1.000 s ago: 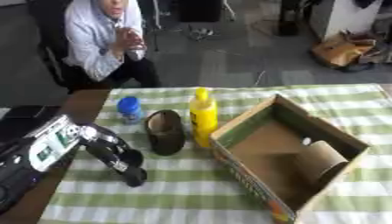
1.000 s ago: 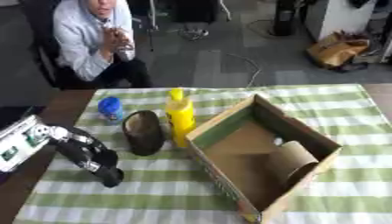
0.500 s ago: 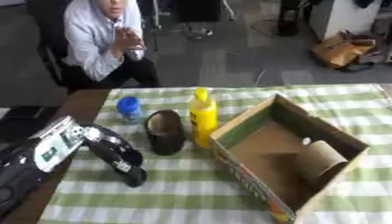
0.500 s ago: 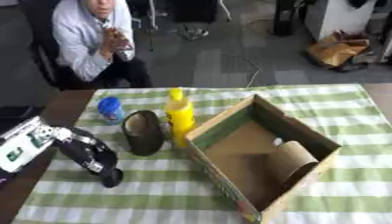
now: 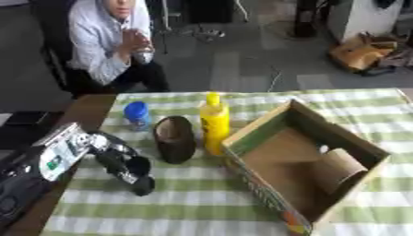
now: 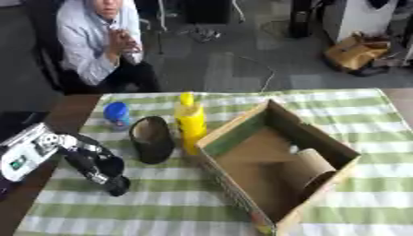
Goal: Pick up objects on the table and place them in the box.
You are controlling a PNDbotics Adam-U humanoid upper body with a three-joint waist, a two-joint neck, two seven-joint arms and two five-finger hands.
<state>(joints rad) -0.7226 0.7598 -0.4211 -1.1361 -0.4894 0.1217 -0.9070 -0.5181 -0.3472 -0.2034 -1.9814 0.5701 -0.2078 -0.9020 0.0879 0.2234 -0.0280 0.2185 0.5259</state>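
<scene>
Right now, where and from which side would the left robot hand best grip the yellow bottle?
Probably around the yellow bottle's upright body below the cap, approaching over the brown cup; the box blocks its right side.

Left hand point(image 5: 121, 163), fingers wide open, empty.

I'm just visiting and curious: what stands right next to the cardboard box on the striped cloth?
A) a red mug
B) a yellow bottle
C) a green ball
B: the yellow bottle stands upright against the left wall of the cardboard box.
</scene>
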